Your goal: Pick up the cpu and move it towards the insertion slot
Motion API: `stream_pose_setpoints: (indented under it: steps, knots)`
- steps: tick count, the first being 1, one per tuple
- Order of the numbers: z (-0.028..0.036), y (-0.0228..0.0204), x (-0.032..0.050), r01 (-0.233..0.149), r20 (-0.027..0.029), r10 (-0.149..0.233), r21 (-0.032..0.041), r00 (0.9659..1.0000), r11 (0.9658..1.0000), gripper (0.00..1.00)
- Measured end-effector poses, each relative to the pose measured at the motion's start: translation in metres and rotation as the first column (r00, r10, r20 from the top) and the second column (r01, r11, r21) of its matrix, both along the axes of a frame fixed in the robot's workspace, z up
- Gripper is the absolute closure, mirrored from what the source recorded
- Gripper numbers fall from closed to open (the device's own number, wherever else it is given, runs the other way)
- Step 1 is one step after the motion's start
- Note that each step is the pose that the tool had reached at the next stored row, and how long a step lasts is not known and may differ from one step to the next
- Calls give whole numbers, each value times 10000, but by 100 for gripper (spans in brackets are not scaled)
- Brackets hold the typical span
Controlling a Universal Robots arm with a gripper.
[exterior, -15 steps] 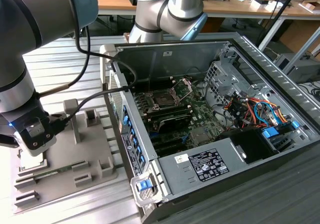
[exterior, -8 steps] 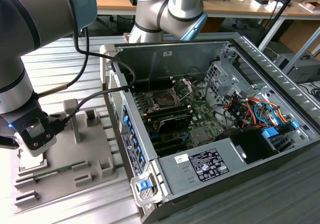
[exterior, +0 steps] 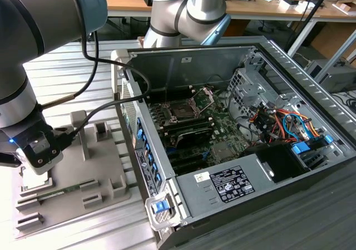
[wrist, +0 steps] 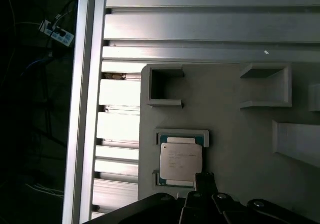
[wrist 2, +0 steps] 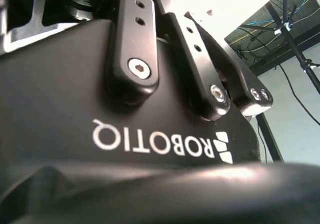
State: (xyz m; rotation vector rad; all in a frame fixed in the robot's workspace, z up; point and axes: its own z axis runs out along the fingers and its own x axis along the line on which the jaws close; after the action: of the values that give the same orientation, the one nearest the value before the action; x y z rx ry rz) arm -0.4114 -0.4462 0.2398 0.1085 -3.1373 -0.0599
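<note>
— The chip (wrist: 181, 159): where?
— Flat, pale top up, in a shallow square pocket of the grey plate (wrist: 235, 114), going by the first wrist view. Not yet lifted. Right beneath the gripper (wrist: 202, 196), which hangs just off one corner.
— Gripper wide or narrow?
— Narrow; whether fully shut, cannot tell from these views. Seemingly carrying nothing, with the chip resting in its pocket.
— And from outside?
— Gripper (exterior: 38, 152) low over the plate (exterior: 105, 172), lower left of the exterior view.
— How to do the pick well?
— Probably by centring over the chip first, square to its sides. Then closing gently on two opposite edges, clear of the pocket's raised lips. Lifting level and straight up; no dragging, since the underside is likely delicate.
— Round about?
— More pockets and blocks on the same plate. A long green memory stick (exterior: 61, 191) just beside the gripper, toward the bottom of the frame. A slatted metal table (exterior: 72, 77) underneath it all.
— The socket (exterior: 181, 112)?
— Middle of the exterior view, inside the open computer case (exterior: 178, 66). Bracket (exterior: 204, 97) swung up, dark centre bare. Well apart from the chip.
— Anything in the way?
— The case's near wall (exterior: 146, 155), with blue clips, standing between plate and socket. Also black cables (exterior: 114, 103) draped from the arm across that wall: a likely snag.
</note>
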Motion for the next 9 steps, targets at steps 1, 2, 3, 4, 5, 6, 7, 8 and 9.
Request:
stream_pose_setpoints:
  steps: [1, 2, 3, 4, 5, 6, 7, 8, 9]
  knots:
    - [-1, 0, 0, -1, -1, 1, 0, 10000, 10000, 89]
    - [-3, 0, -1, 0, -1, 0, 0, 10000, 10000, 89]
    - [-6, 0, -1, 0, 0, 0, 0, 10000, 10000, 89]
    - [-9, 0, -1, -1, 0, 1, 0, 10000, 10000, 89]
    - [-11, 0, -2, 0, 0, 0, 0, 10000, 10000, 89]
    - [-13, 0, -2, 0, 0, 0, 0, 10000, 10000, 89]
    - [-15, 0, -2, 0, 0, 0, 0, 10000, 10000, 89]
    - [-17, 0, -3, 0, 0, 0, 0, 10000, 10000, 89]
    - [-20, 0, -3, 0, 0, 0, 0, 10000, 10000, 89]
